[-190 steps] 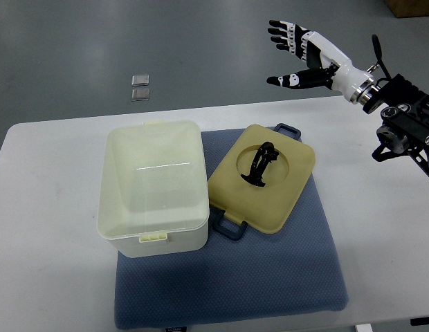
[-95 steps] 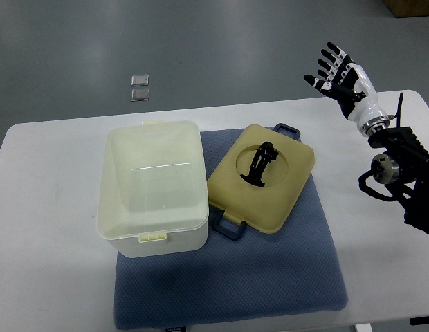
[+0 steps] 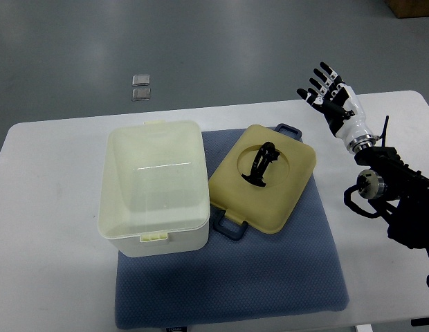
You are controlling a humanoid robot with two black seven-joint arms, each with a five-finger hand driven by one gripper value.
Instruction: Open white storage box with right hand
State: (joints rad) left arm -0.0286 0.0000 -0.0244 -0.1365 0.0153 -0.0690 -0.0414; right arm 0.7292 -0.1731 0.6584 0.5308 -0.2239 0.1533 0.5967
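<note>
White storage box [image 3: 152, 185] sits closed on the blue mat's [image 3: 284, 277] left edge, no legible label. Right hand [image 3: 330, 98] hovers over the bench's [image 3: 48, 277] far right, fingers spread, empty.

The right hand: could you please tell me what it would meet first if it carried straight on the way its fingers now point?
Nothing, it seems: the right hand points past the white table's far edge toward the grey floor, though depth is unclear.
</note>
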